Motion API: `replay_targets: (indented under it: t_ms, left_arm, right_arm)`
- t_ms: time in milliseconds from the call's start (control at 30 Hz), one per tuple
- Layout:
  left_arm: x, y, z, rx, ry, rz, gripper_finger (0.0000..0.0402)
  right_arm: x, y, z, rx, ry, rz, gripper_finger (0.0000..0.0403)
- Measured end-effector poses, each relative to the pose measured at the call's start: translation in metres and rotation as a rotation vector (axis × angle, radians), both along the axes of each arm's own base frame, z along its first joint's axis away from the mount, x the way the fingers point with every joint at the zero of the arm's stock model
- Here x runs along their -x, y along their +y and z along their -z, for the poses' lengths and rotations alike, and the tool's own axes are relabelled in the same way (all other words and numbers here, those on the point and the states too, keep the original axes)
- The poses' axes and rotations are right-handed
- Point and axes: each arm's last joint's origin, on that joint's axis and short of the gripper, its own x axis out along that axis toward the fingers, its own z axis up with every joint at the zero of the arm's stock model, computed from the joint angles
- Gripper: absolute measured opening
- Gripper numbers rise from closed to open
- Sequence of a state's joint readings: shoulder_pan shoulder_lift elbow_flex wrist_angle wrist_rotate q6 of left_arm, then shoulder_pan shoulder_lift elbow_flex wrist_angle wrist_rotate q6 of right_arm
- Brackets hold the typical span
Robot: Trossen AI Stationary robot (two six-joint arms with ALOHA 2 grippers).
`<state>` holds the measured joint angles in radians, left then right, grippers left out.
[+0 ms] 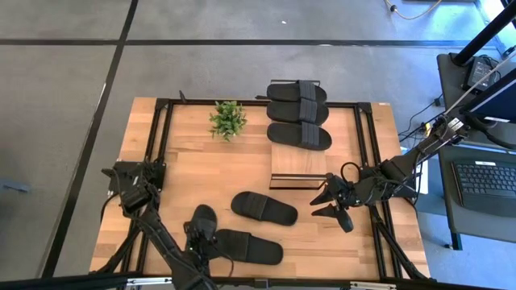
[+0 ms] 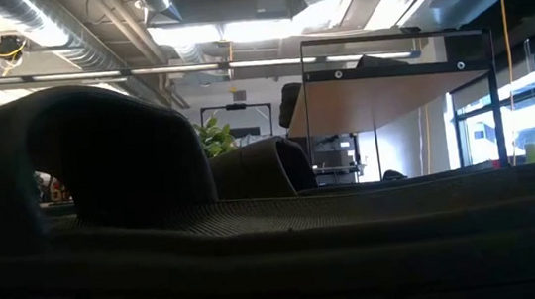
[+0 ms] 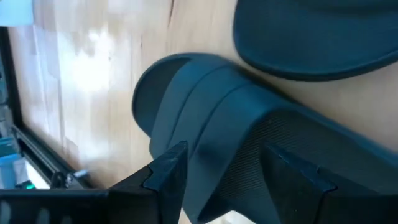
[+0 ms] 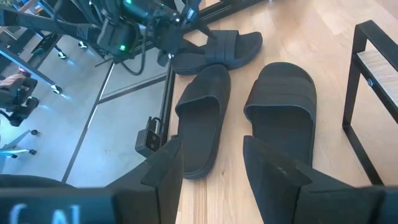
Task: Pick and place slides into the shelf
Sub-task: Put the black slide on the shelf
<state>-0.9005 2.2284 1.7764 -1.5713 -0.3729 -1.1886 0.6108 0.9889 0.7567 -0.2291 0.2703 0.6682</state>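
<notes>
**Left gripper** [image 1: 199, 234]. We found it low over the near-left part of the surface [image 1: 201, 169], its fingers [image 3: 165, 180] spread to either side of the strap of one slide [image 1: 201, 221]. We could not tell whether the pads touched the strap; the slide lay flat on the wood, so we counted it as not yet lifted.

**Right gripper** [image 1: 332, 201]. We noted it hanging at the right side of the surface, just right of the shelf's near end, its fingers [image 4: 165, 171] parted and holding nothing. We judged this arm to be waiting.

**Slides on the surface, three.** Beside the one under the left gripper we listed a second slide [image 1: 248, 246] touching or just right of it at the near edge, and a third slide [image 1: 264, 208] lying askew between that pair and the shelf.

**Slides on the shelf, three.** We counted a row of three [image 1: 298, 113] side by side across the far end of the shelf [image 1: 298, 165]. The near stretch of its board was bare.

**Other.** A small green plant [image 1: 228, 119] stood left of the shelved row.

**Step in hand.** We judged it to be the grasp of the fourth slide, with half the lot placed. The next move, in our view, called for closing on the strap, lifting clear of the neighbouring slide, and carrying rightward to the shelf's free boards.
</notes>
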Motion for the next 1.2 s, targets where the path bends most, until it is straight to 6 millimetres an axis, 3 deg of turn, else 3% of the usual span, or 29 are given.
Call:
replay_targets:
  t_ms: [367,967,1067,1200]
  left_arm:
    - [0.002,0.018,0.020,-0.082,0.056,-0.028,0.0190]
    - [-0.020,0.033,0.024,-0.038,0.018,-0.094,0.0188]
    - [-0.023,0.036,0.024,-0.039,0.045,-0.069,0.0168]
    - [-0.028,0.041,0.024,-0.038,0.061,-0.063,0.0110]
  right_arm:
    - [0.000,0.000,0.000,0.023,-0.007,-0.012,0.0167]
    - [0.000,0.000,0.000,0.042,-0.014,-0.021,0.0167]
    - [0.000,0.000,0.000,0.041,-0.014,-0.021,0.0167]
    - [0.000,0.000,0.000,0.038,-0.013,-0.019,0.0167]
